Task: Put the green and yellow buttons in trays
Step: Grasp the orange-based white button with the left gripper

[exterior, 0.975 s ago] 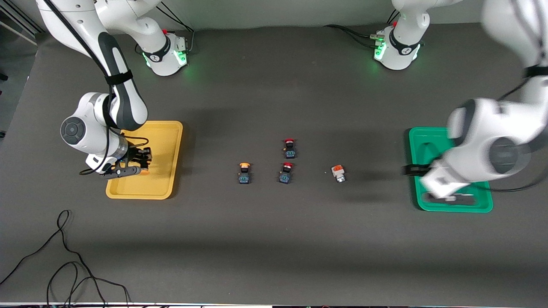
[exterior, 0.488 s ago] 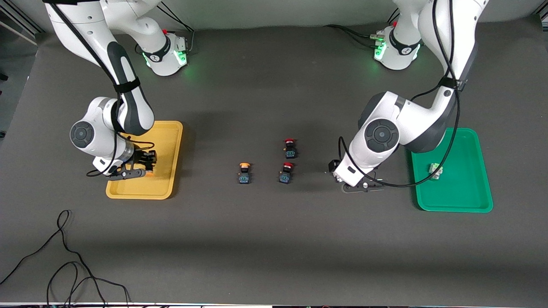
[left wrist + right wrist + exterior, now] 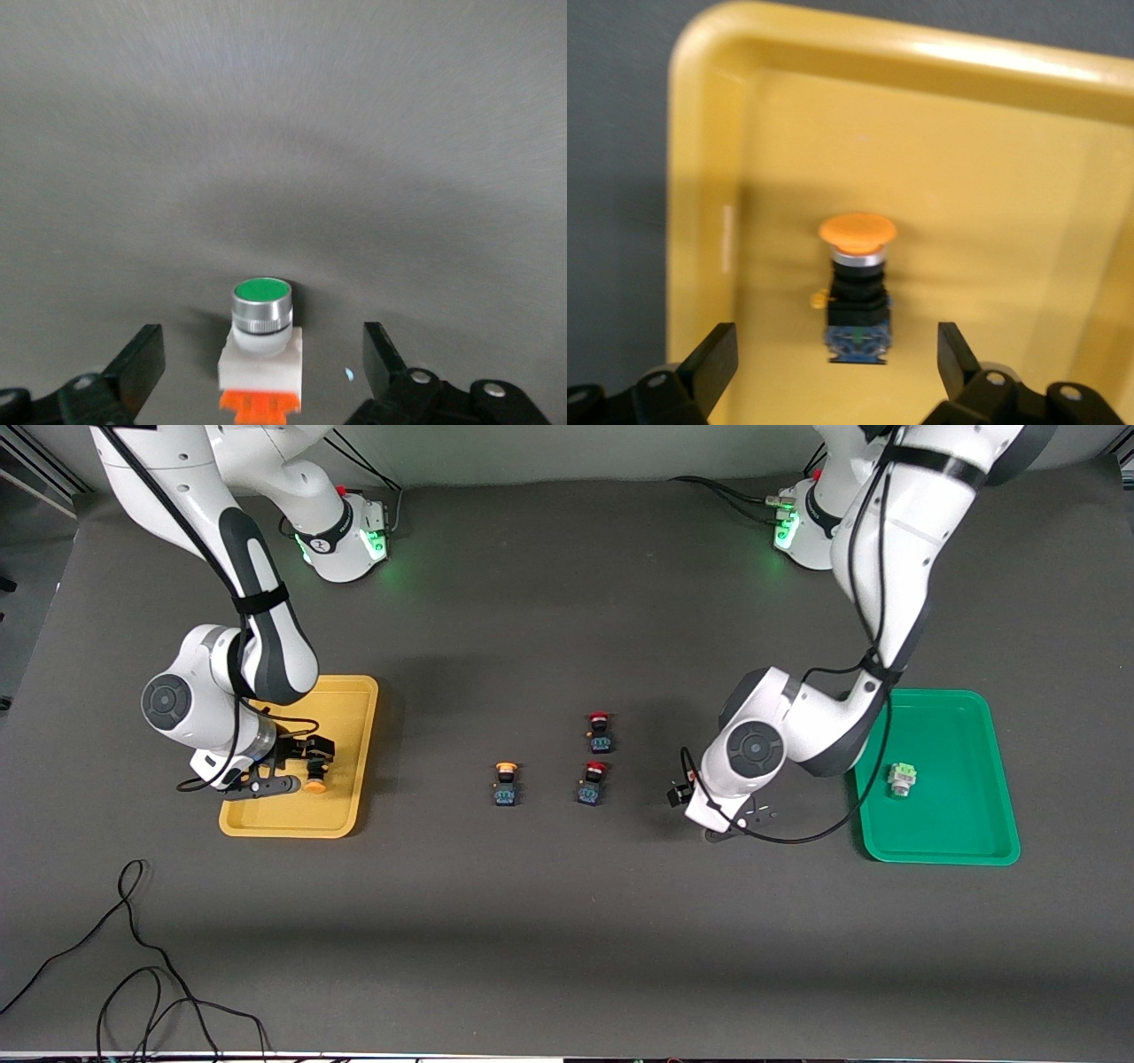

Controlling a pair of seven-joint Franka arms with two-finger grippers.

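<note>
My right gripper [image 3: 288, 772] hangs open over the yellow tray [image 3: 350, 700]. A yellow-capped, black-bodied button [image 3: 314, 784] lies free in that tray. In the right wrist view this button [image 3: 858, 283] lies just ahead of the open right gripper [image 3: 837, 354], touching neither finger. My left gripper [image 3: 262, 367] is open, with a finger on each side of a white-bodied button [image 3: 261, 345] that has a round green cap and an orange base. That button stands on the table, and the left hand [image 3: 719, 824] hides it in the front view. A pale green button [image 3: 902, 778] lies in the green tray [image 3: 966, 841]. Another yellow button [image 3: 506, 783] stands mid-table.
Two red-capped black buttons [image 3: 600, 731] [image 3: 592, 782] stand between the loose yellow button and my left hand. A black cable [image 3: 133, 957] loops on the table near the front camera at the right arm's end.
My right gripper opened and let the yellow button go in the yellow tray. My left arm swung from the green tray, leaving the pale green button there, to the white-bodied button on the table.
</note>
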